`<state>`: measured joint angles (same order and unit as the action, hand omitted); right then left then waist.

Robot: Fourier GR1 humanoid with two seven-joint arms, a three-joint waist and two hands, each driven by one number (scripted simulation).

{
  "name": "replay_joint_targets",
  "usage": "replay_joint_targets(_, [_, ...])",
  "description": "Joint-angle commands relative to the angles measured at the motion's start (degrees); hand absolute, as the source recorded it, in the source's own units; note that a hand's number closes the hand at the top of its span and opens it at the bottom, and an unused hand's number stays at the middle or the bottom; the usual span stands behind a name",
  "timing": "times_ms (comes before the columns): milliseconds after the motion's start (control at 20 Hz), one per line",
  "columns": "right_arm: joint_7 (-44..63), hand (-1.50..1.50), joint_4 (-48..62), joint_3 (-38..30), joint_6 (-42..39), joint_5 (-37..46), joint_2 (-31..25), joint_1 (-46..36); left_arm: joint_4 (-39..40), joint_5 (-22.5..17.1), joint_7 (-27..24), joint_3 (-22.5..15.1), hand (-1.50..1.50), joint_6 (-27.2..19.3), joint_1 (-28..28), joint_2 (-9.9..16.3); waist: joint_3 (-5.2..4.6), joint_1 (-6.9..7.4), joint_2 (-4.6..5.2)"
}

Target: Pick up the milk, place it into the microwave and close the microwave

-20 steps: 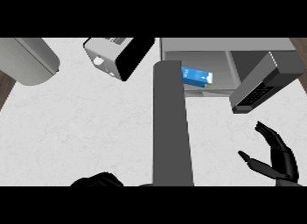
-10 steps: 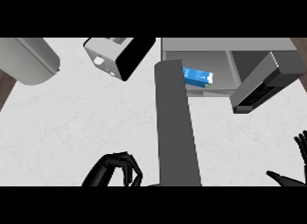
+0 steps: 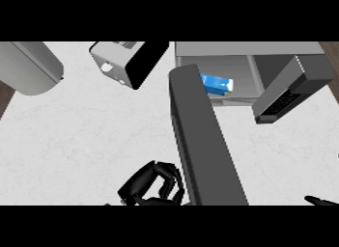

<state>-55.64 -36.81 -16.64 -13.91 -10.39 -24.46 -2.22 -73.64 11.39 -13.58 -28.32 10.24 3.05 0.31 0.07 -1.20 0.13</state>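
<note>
The blue and white milk carton (image 3: 217, 85) lies inside the open microwave (image 3: 236, 53) at the back right. The microwave's dark door (image 3: 204, 140) swings out toward me, edge-on, running down the middle of the view. My left hand (image 3: 152, 185) is at the lower centre, fingers curled, right beside the door's left face near its free end; whether it touches is unclear. My right hand (image 3: 336, 198) shows only at the lower right corner, fingers straight, holding nothing.
A toaster (image 3: 128, 60) stands at the back centre-left. A large grey rounded appliance (image 3: 25, 65) sits at the back left. The microwave's control panel (image 3: 294, 89) juts out at the right. The white counter (image 3: 79, 140) ends at dark floor on the left.
My left hand has risen from the lower edge up beside the door's left face. My right hand has drawn back toward the lower right corner. The door's free end has swung to the right; the milk has not moved.
</note>
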Motion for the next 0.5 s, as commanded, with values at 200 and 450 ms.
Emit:
replay_joint_targets(200, [-5.7, -1.50, 0.0, 0.5, -8.0, -1.2, -1.8, 0.7, 15.2, -5.7, 2.1, -12.3, 1.50, -2.6, 13.8, -0.3, -0.06, -1.13, 0.33])
replay_joint_targets(450, [-4.2, -1.50, -5.4, 2.7, -10.2, -1.9, -2.5, 0.4, 17.6, -12.6, -1.3, -21.0, 1.50, -10.1, 17.1, -0.3, -0.20, -2.59, 0.40])
